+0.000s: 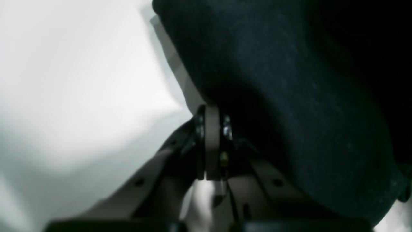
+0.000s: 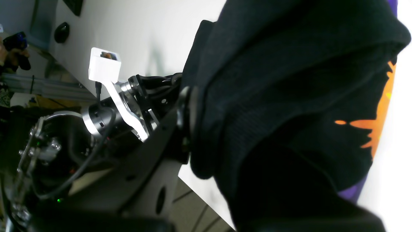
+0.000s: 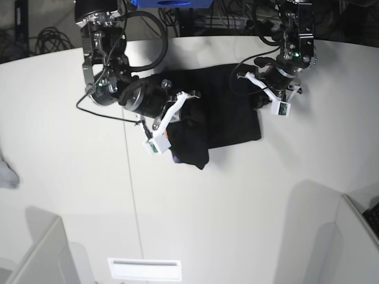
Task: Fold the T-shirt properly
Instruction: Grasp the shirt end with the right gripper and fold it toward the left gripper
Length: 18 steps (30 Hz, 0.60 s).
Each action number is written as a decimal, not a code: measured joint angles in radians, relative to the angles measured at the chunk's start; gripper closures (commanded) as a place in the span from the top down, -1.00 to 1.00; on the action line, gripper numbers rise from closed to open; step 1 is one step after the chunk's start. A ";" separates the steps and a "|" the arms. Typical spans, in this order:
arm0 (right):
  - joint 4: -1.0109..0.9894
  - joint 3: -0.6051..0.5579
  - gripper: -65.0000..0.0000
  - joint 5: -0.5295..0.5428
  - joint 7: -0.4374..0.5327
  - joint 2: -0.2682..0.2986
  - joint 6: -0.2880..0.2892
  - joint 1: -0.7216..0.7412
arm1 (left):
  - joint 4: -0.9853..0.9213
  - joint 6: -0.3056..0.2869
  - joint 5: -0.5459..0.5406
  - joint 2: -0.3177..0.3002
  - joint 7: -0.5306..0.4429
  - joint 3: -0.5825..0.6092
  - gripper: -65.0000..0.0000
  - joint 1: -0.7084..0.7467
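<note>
The black T-shirt lies bunched and partly folded on the white table, a lower corner hanging toward the front. My left gripper is at its right edge. In the left wrist view it is shut on a fold of the black cloth. My right gripper is at the shirt's left edge. In the right wrist view it is shut on bunched cloth, with the orange sun print and a purple patch showing at the right.
A small grey cloth scrap lies at the table's left edge. Grey bin walls stand at the front left and front right. Cables and gear lie behind the table's far edge.
</note>
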 measured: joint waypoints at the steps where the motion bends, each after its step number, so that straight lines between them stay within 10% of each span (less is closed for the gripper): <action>1: 0.000 0.000 -1.00 0.002 0.001 -0.011 0.000 0.001 | 0.000 0.000 0.000 0.000 0.000 0.000 -1.00 0.000; 18: -0.001 -0.069 -1.00 0.003 0.000 -0.056 -0.004 0.003 | 0.001 0.000 0.000 0.000 -0.004 0.000 -1.00 0.008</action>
